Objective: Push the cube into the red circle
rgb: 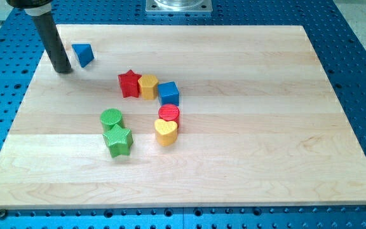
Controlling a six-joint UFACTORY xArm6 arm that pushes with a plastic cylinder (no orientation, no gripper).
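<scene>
A blue cube (168, 93) sits near the board's middle, touching a yellow block (148, 86) on its left. A red circle block (169, 114) lies just below the cube, resting against a yellow heart (166, 132). My tip (62, 70) is at the board's upper left, far left of the cube. A blue triangle block (83, 54) lies just right of my tip, apart from it.
A red star (129, 83) touches the yellow block's left side. A green circle block (112, 118) and a green star (118, 140) sit together at lower left of the cluster. The wooden board (265, 146) lies on a blue perforated table.
</scene>
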